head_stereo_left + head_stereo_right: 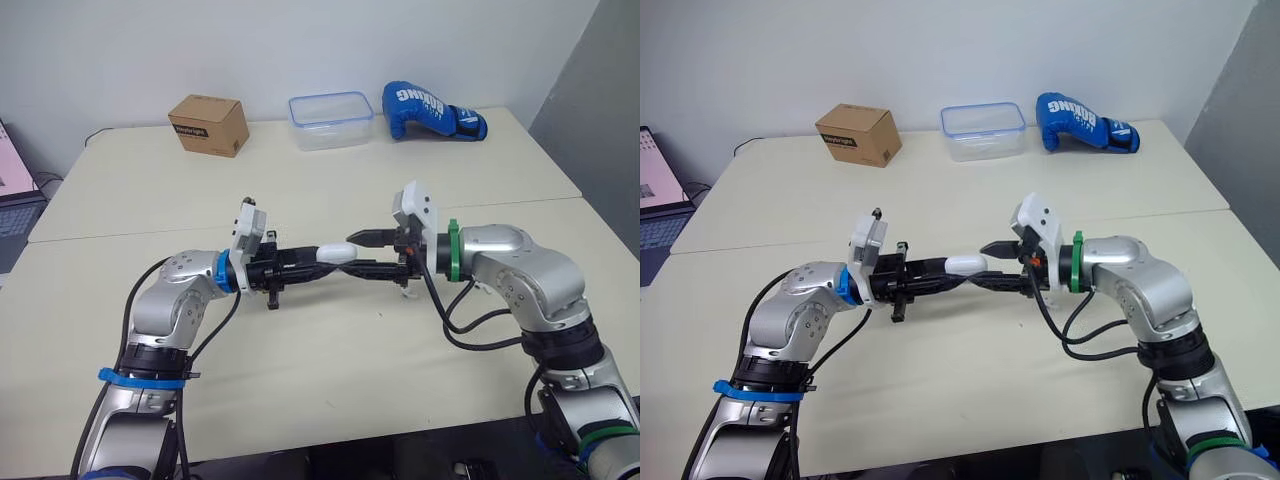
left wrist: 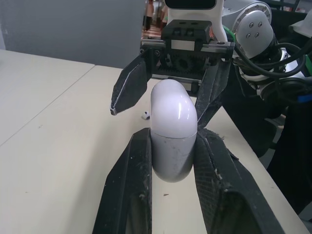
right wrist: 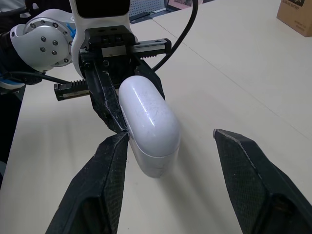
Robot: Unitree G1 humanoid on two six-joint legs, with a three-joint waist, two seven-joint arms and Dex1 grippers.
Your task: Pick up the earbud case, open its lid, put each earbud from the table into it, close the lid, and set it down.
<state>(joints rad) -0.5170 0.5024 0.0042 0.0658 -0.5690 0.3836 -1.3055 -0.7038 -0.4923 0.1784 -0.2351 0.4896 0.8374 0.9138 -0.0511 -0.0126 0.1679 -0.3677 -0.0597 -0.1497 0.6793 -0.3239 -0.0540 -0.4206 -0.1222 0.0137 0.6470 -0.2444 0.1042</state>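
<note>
- The left gripper is clamped on the lower half of the white earbud case. It holds the case in the air above the counter, lid facing up and one end pointing at the other arm.
- The right gripper is spread open around the free end. One finger lies against or just beside the lid, and the other stands apart from it.
- The lid looks shut, with its seam running around the case.
- Risk: the case is smooth and rounded, so a sideways push on the lid may twist it in the grip or pop it out onto the counter.
- Risk: if the right fingers simply close across the lid, they would squeeze it shut instead of lifting it. The push probably needs to catch the seam edge.
- One small earbud lies on the counter below the two grippers. A dropped case could knock it away.
</note>
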